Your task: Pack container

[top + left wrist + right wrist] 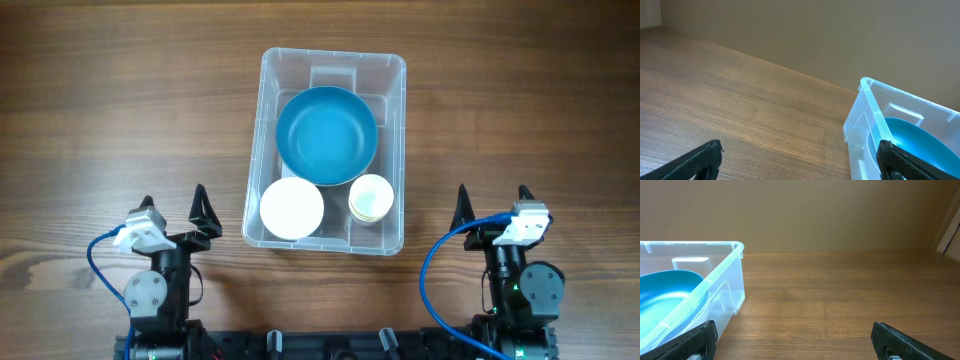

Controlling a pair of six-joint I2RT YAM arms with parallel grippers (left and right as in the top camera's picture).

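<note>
The clear plastic container (264, 90) stands in the middle of the table. Inside it lie a large blue bowl (326, 135), a white bowl (292, 208) at the near left and a pale yellow cup (371, 197) at the near right. My left gripper (174, 205) is open and empty, near the table's front, left of the container. My right gripper (492, 202) is open and empty, right of the container. The container's corner (865, 112) and the blue bowl (920, 142) show in the left wrist view. The container's wall (722, 277) and the bowl (667, 292) show in the right wrist view.
The wooden table (110, 110) stretches to both sides of the container. A plain wall (800, 210) rises behind the table.
</note>
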